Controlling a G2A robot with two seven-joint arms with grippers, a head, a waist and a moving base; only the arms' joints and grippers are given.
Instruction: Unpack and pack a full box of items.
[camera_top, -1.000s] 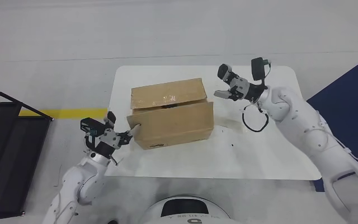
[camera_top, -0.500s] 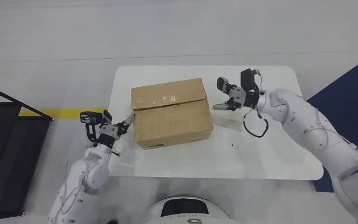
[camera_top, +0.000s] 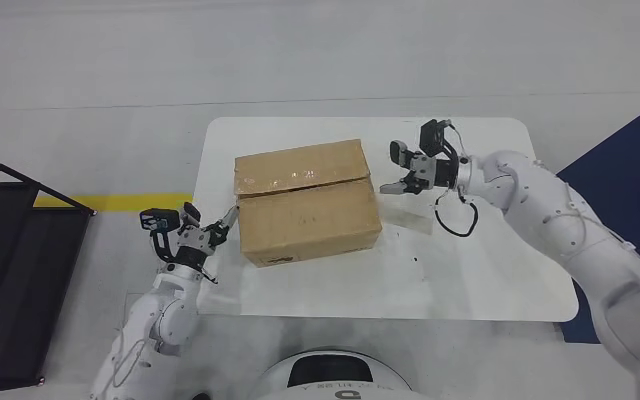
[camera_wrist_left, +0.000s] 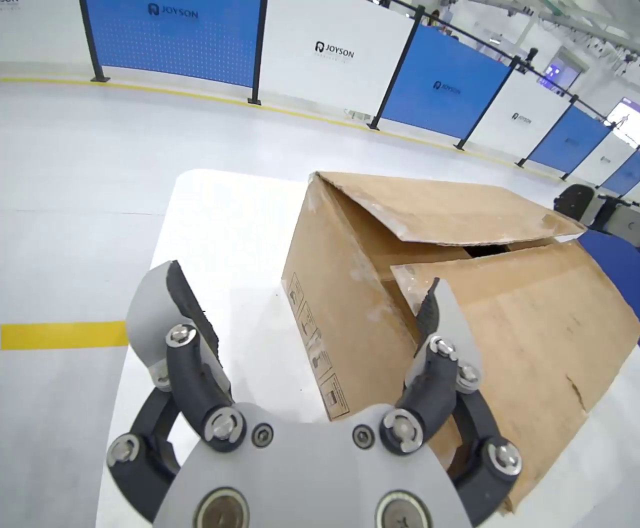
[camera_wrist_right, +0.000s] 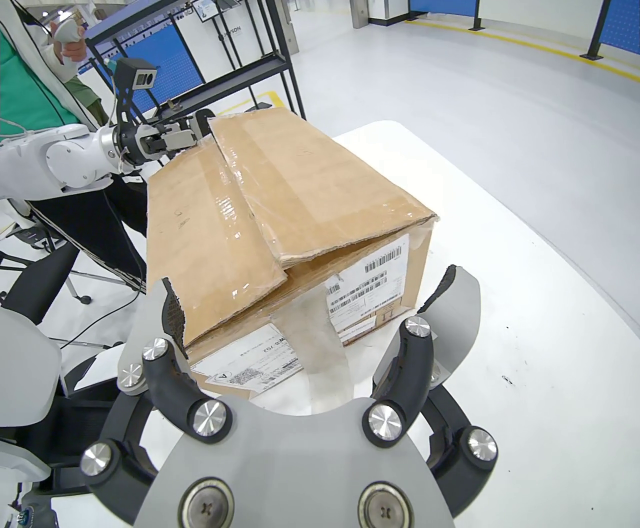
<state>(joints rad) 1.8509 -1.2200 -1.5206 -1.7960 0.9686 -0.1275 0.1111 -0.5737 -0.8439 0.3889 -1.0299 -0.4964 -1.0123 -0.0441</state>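
Top view: the box (camera_top: 307, 203) sits mid-table (camera_top: 480, 270). Its near flap, sticking out a second ago, is folded down now. The left gripper (camera_top: 212, 222) has stayed open, and its fingers are just off the box's corner. The right gripper (camera_top: 393, 168) has moved in beside the other end, open too.

Left wrist: box (camera_wrist_left: 500, 320) just beyond the spread fingers (camera_wrist_left: 172, 300), far flap slightly lifted.

Right wrist: the labelled box end (camera_wrist_right: 370, 280) sits between the open fingertips (camera_wrist_right: 452, 280), untouched.

1x brown cardboard box (camera_top: 308, 200) w/ 2 top flaps (camera_top: 300, 165). 1x white rounded-corner table (camera_top: 480, 270). 2x grey metal two-finger grippers: left gripper (camera_top: 208, 220), right gripper (camera_top: 394, 168). 1x black metal shelf rack (camera_wrist_right: 280, 60).
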